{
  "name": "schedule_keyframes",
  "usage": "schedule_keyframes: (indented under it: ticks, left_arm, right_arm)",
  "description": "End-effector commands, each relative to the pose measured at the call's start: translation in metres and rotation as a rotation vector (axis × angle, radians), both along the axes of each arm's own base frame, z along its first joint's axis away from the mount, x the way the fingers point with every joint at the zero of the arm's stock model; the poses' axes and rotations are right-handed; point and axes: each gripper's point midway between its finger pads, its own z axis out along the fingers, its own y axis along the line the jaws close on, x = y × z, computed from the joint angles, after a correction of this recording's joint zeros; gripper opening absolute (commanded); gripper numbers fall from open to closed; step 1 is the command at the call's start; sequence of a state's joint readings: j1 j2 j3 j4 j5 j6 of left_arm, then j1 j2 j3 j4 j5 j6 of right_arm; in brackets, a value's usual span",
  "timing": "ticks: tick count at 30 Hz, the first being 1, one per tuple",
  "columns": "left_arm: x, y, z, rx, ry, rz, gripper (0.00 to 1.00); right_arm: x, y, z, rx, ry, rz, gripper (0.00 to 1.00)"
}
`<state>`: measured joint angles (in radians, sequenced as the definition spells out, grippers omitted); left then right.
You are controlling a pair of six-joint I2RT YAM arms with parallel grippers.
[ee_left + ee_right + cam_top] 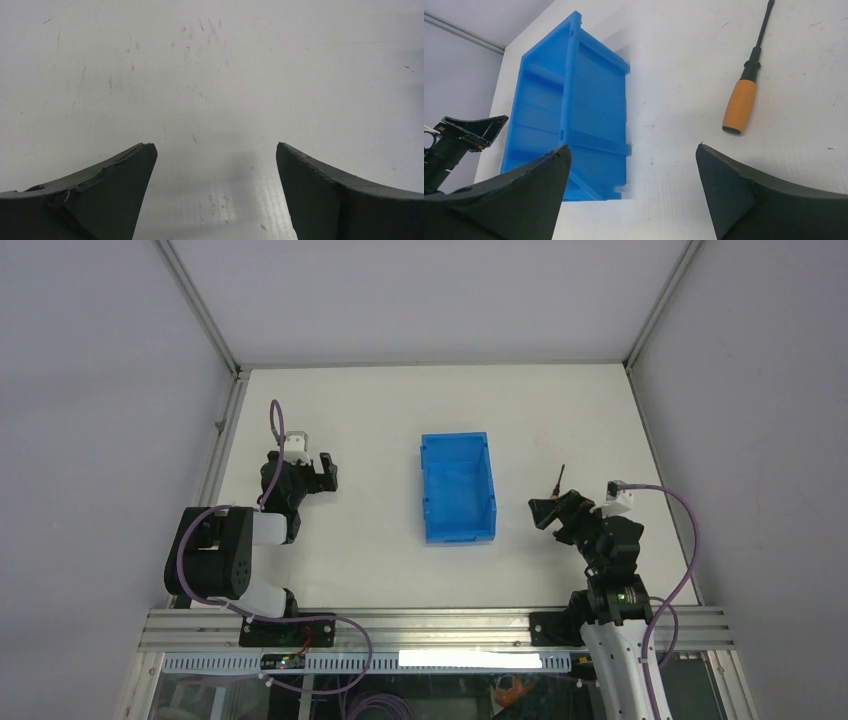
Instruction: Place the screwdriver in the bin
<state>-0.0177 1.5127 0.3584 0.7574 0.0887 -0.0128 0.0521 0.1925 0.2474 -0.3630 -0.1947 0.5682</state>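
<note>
Right fingers (524, 190) fill the foreground, spread wide and holding nothing, poised just short of the screwdriver. Left fingers (110, 185) are also wide apart and hold nothing, over the bench (380, 420) well left of the bin. The blue bin (458, 488) sits mid-bench with nothing visible inside. The screwdriver (740, 105) lies flat on the bench right of the bin and apart from it, orange handle near, shaft pointing far. By my reading nothing is done yet: the grasp, the carry leftward and the drop all remain.
</note>
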Motion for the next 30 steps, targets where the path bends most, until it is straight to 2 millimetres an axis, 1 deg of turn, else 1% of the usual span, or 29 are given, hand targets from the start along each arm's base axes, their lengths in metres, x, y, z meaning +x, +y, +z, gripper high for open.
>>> schedule_keyframes:
  ticks: [1,3,5,9,11,14,15,16,17,18,20,21,23,25,27,29,30]
  left_arm:
    - [0.012,-0.001,0.023,-0.009,-0.086,-0.010,0.99]
    - [0.012,-0.001,0.023,-0.009,-0.086,-0.010,0.99]
    - [0.012,-0.001,0.023,-0.009,-0.087,-0.010,0.99]
    - [0.012,-0.001,0.023,-0.009,-0.088,-0.010,0.99]
    - [0.012,-0.001,0.023,-0.008,-0.086,-0.009,0.99]
    - [0.012,-0.001,0.023,-0.009,-0.088,-0.010,0.99]
    - [0.012,-0.001,0.023,-0.008,-0.086,-0.009,0.99]
    - [0.012,-0.001,0.023,-0.009,-0.087,-0.010,0.99]
    - [0.012,-0.001,0.023,-0.009,-0.087,-0.009,0.99]
    - [0.012,-0.001,0.023,-0.009,-0.086,-0.011,0.99]
    - [0.012,-0.001,0.023,-0.009,-0.086,-0.010,0.99]
    - [0.012,-0.001,0.023,-0.009,-0.087,-0.010,0.99]
    - [0.012,-0.001,0.023,-0.009,-0.087,-0.010,0.99]
    - [0.012,-0.001,0.023,-0.009,-0.086,-0.010,0.99]
    - [0.012,-0.001,0.023,-0.009,-0.087,-0.010,0.99]
    - [0.012,-0.001,0.023,-0.009,-0.087,-0.010,0.99]
    - [0.012,-0.001,0.023,-0.009,-0.087,-0.011,0.99]
  right_arm:
    - [0.002,0.005,0.017,0.011,-0.048,0.026,0.99]
    - [0.003,0.003,0.024,0.017,-0.057,0.014,0.99]
    - [0.003,0.004,0.038,0.011,-0.077,0.023,0.99]
    - [0.002,0.010,0.081,-0.059,-0.157,0.096,0.97]
    - [0.006,0.004,0.098,-0.097,-0.157,0.077,0.96]
    - [0.019,-0.011,0.107,-0.176,-0.075,0.020,0.94]
    - [0.028,-0.017,0.101,-0.206,-0.007,-0.003,0.94]
    - [0.036,-0.024,0.109,-0.232,0.031,-0.032,0.93]
    - [0.043,-0.031,0.097,-0.261,0.118,-0.054,0.93]
    - [0.050,-0.036,0.100,-0.287,0.174,-0.068,0.92]
    - [0.063,-0.038,0.084,-0.338,0.328,-0.039,0.91]
    - [0.069,-0.038,0.074,-0.351,0.411,-0.023,0.90]
    - [0.079,-0.050,0.051,-0.402,0.572,-0.054,0.88]
    - [0.089,-0.055,0.027,-0.433,0.700,-0.053,0.85]
    - [0.096,-0.058,0.002,-0.454,0.798,-0.056,0.82]
    - [0.102,-0.059,-0.021,-0.462,0.859,-0.053,0.80]
    - [0.104,-0.059,-0.032,-0.463,0.887,-0.049,0.78]
